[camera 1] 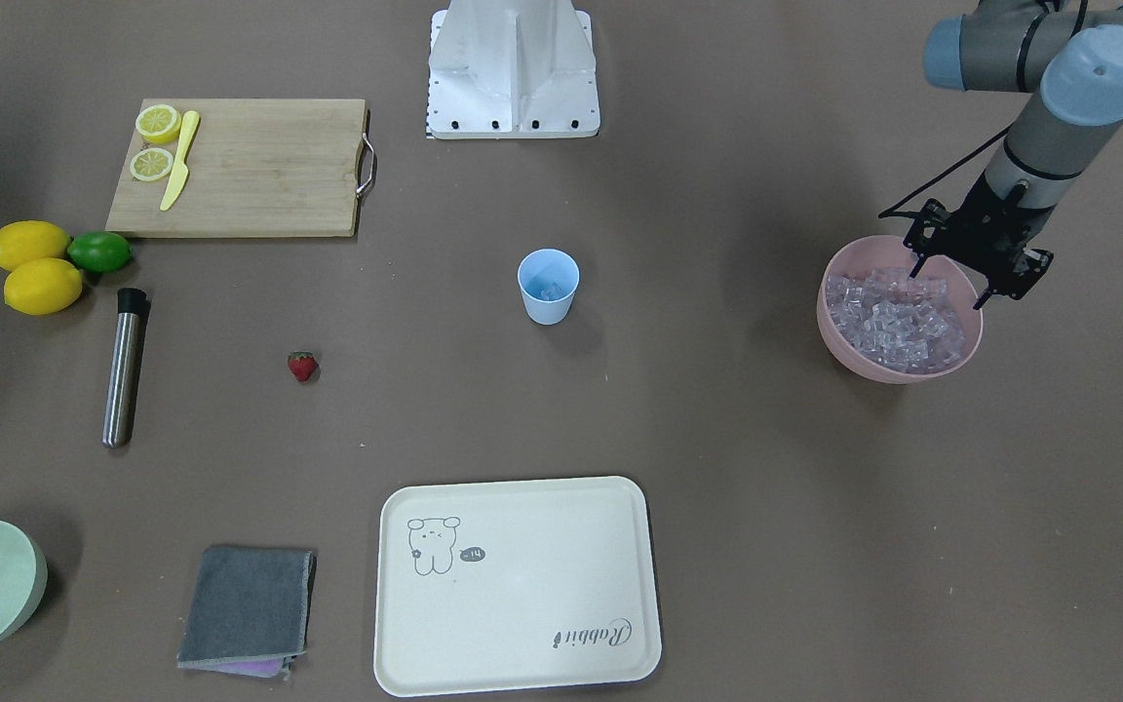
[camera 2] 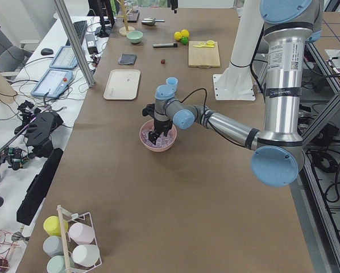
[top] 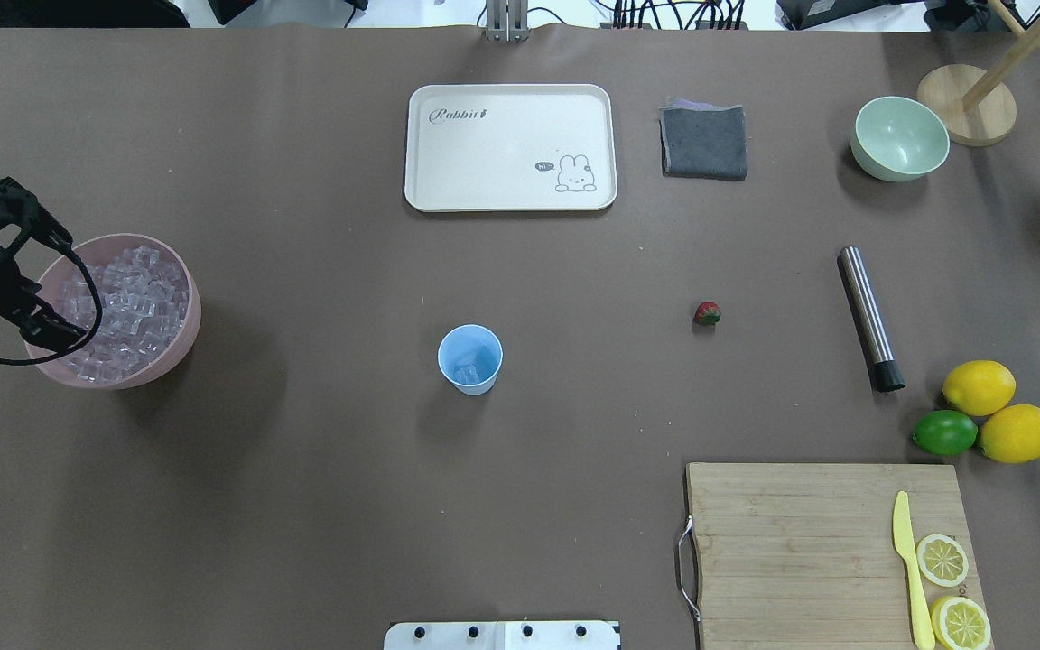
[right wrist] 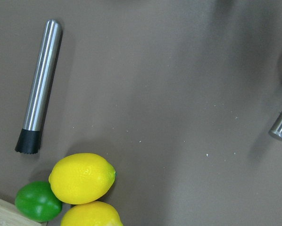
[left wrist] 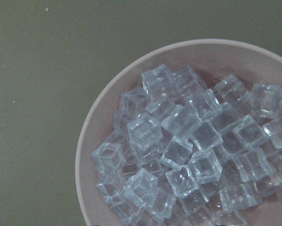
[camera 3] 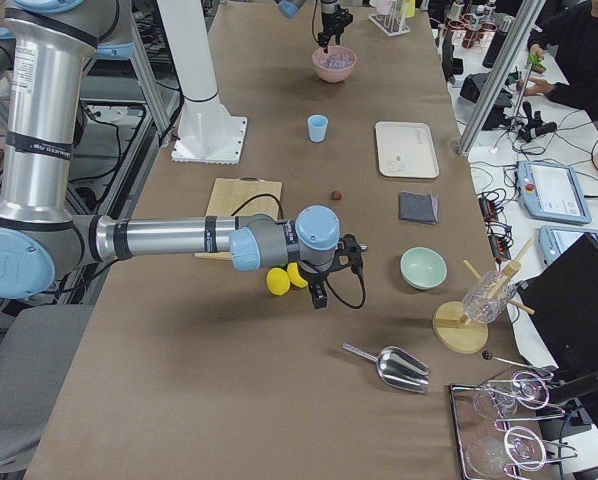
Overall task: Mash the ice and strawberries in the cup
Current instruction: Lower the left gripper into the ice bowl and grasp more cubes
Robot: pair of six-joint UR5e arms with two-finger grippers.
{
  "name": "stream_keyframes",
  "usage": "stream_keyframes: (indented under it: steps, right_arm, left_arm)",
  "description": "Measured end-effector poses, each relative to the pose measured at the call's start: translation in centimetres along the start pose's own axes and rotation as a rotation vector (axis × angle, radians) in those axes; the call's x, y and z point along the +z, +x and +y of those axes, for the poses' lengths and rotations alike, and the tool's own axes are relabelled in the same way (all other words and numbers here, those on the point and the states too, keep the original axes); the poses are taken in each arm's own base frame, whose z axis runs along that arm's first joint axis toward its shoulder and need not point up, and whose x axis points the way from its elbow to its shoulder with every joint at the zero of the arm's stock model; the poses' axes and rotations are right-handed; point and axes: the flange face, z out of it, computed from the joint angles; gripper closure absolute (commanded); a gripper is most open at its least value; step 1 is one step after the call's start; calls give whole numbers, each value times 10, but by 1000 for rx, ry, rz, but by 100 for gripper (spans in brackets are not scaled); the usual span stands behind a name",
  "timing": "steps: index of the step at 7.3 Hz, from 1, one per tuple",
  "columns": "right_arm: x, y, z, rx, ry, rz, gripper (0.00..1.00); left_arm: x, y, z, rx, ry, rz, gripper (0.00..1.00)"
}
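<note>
Left gripper (camera 1: 951, 283) hangs spread wide, holding nothing, its tips down at the heaped ice (camera 1: 898, 317) in the pink bowl (camera 1: 836, 339). Well apart, mid-table, the cup (camera 1: 549, 288) stands upright with a little ice inside. The strawberry (camera 1: 302, 366) lies on the table beyond it. The cream tray (camera 1: 522, 604) reads "Rabbit" beside a cartoon animal; its speech bubble is too small to read. The right gripper (camera 3: 324, 285) shows in the side views, wide open.

I count one cup (top: 470, 359), one strawberry (top: 707, 313), two lemons (top: 979, 387), one lime (top: 944, 432), two lemon halves (top: 942, 559), two bowls (top: 899, 137), one tray (top: 509, 147), one board (top: 800, 551), one knife (top: 908, 569), one muddler (top: 869, 318), one cloth (top: 704, 142), and ice cubes (top: 127, 298) past counting.
</note>
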Motion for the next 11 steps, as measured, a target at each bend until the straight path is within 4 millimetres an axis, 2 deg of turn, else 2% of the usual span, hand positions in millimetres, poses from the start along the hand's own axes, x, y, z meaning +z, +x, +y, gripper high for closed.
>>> stream_keyframes:
  steps: [3, 5, 6, 7, 8, 10, 11]
  right_arm:
    - [-5, -6, 13, -2, 3, -1, 0]
    - [-7, -9, 21, -2, 3, -1, 0]
    - [-9, -11, 25, -3, 3, -1, 0]
    - [-10, -12, 29, -2, 3, -1, 0]
    - [-10, -13, 32, -2, 3, -1, 0]
    - [-11, -13, 33, 0, 2, -1, 0]
    - [-11, -12, 34, 1, 2, -1, 0]
  left_arm:
    - [16, 15, 12, 46, -7, 6, 26]
    - [26, 13, 27, 60, -6, 3, 26]
    - [29, 10, 31, 68, -7, 2, 36]
    - [31, 10, 32, 71, -7, 2, 56]
    - [31, 10, 32, 73, -5, 2, 68]
    - [30, 11, 29, 75, -1, 3, 100]
    - [30, 11, 27, 76, 3, 4, 100]
